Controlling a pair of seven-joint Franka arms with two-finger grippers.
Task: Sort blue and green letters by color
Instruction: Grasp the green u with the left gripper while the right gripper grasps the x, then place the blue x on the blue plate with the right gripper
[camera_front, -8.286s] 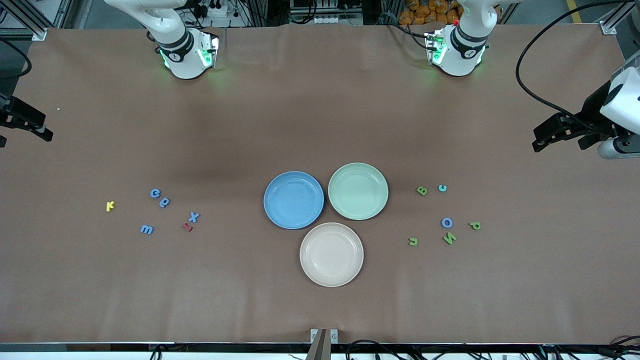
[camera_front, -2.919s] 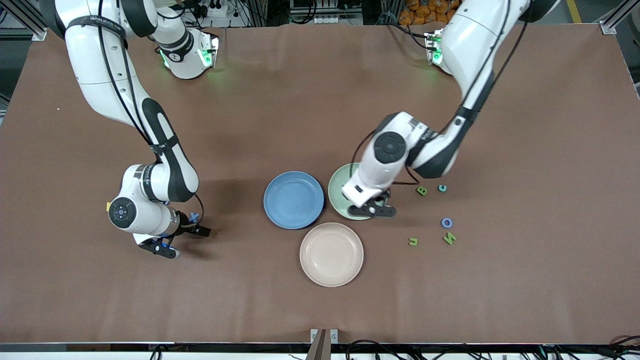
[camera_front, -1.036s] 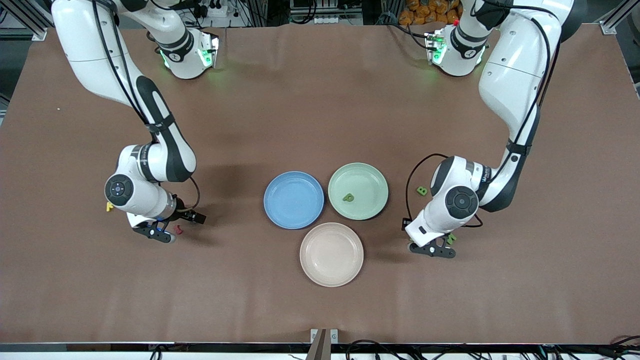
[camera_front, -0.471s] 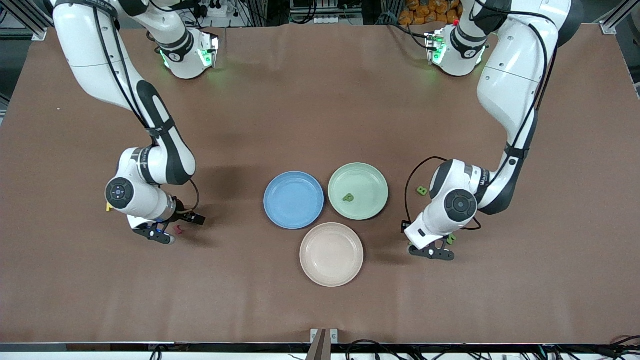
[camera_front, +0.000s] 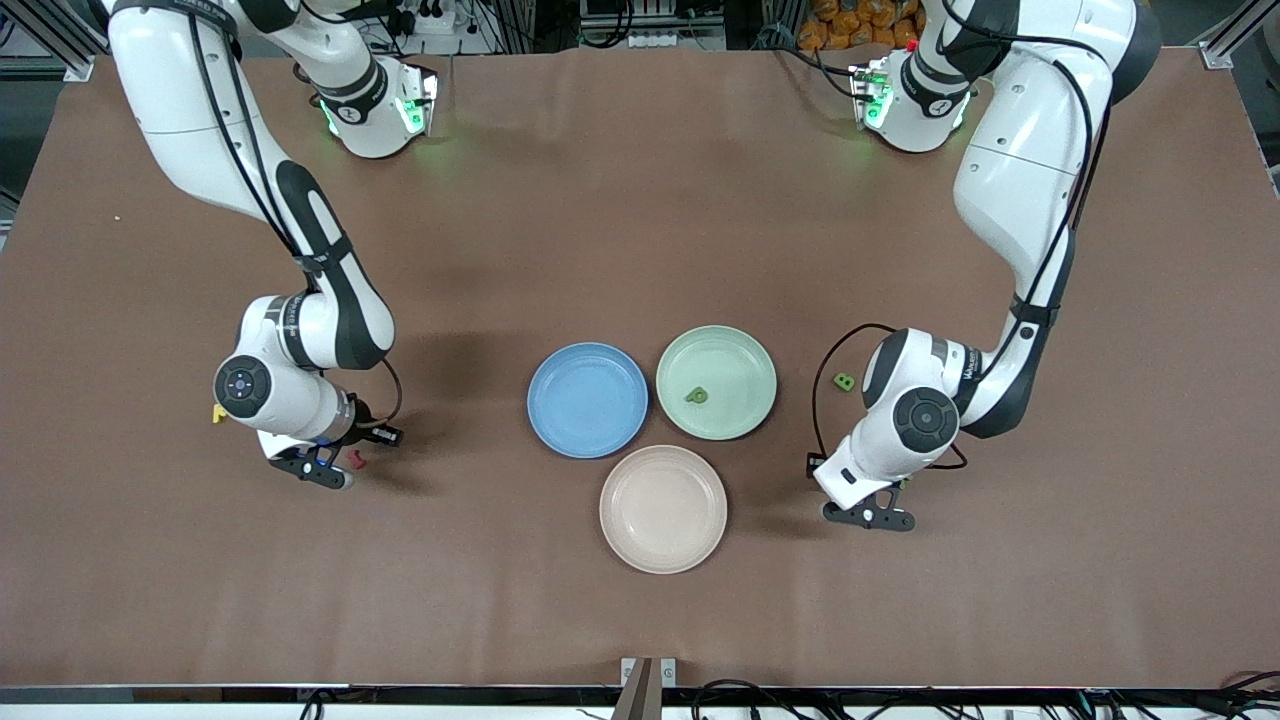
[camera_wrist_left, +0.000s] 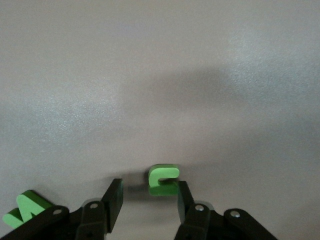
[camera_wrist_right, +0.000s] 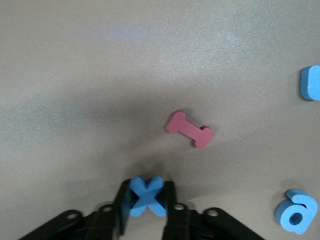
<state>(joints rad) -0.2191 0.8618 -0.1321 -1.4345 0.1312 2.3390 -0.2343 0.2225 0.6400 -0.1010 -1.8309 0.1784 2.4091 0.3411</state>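
picking up two letters at once: right claw (camera_wrist_right: 146, 199) pinching the blue x (camera_wrist_right: 146, 195) beside the red letter (camera_wrist_right: 190, 129), bound for the blue plate (camera_front: 587, 400); left claw (camera_wrist_left: 148, 196) half-open around the green u (camera_wrist_left: 163, 180) on the counter (camera_front: 640, 250), needing closing.

Around the right gripper (camera_wrist_right: 146, 201): red letter (camera_wrist_right: 190, 129) just beside, blue a (camera_wrist_right: 297, 211) and another blue letter (camera_wrist_right: 311, 83) further off. Around the left gripper (camera_wrist_left: 146, 200): green letter (camera_wrist_left: 26, 207) just beside. Between the arms, three plates occupy the table (camera_front: 640, 200); bare table toward the bases.
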